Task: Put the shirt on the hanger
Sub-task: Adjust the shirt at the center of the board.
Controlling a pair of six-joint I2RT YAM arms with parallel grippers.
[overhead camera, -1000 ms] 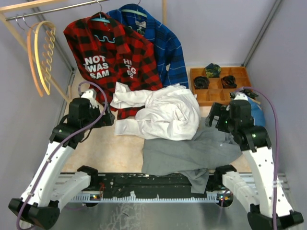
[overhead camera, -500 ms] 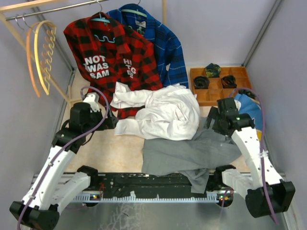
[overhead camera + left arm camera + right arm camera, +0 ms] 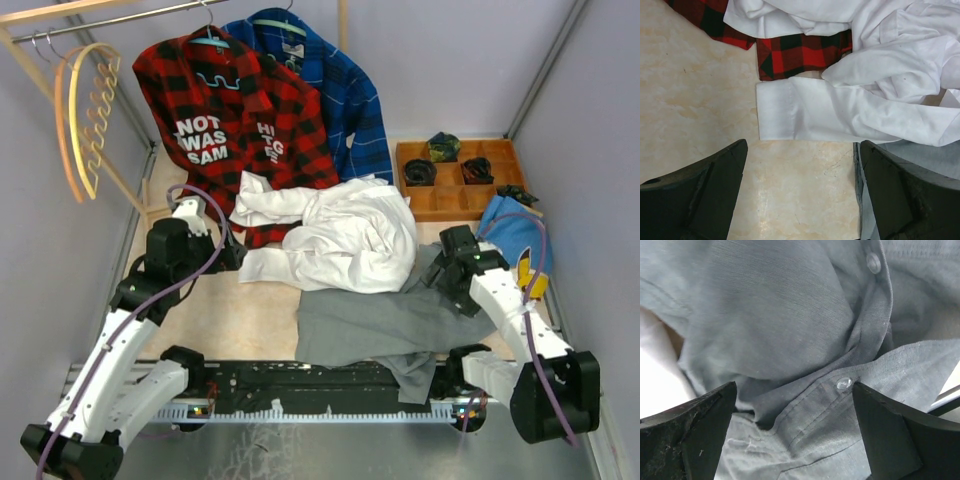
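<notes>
Your tabletop (image 3: 240, 320) carries a heap of clothing. The red-black plaid shirt (image 3: 230, 110) hangs from the rail at the back, and its lower end trails down onto the surface. A blue shirt (image 3: 350, 100) hangs just beside it on the right. The white shirt (image 3: 350, 235) lies crumpled in the middle, over the end of the plaid one. The shirt (image 3: 390, 320), plain grey, lies nearest you. It is bunched right of centre, its far edge is tucked under the white shirt, and 1 corner droops over the near edge between the 2 arm bases.

A wooden tray (image 3: 455, 185) sits at the far right with dark rolled items in its compartments. A blue cloth (image 3: 510, 230) lies just in front of it.

The hanger (image 3: 77, 125), pale yellow-tan, hangs from the rail at the far left, well apart from the grey shirt. A darker orange hanger (image 3: 60, 120) hangs just beside it.

Your left tool (image 3: 800, 190) is spread wide and holds nothing. It hovers over bare tabletop, with the white shirt's cuff (image 3: 775, 110) just beyond its fingertips.

Your right tool (image 3: 795, 435) is also spread wide, low over the grey shirt's button placket. A clear button (image 3: 844, 383) shows between the fingers. You cannot tell from these views whether the fingers touch the cloth.
</notes>
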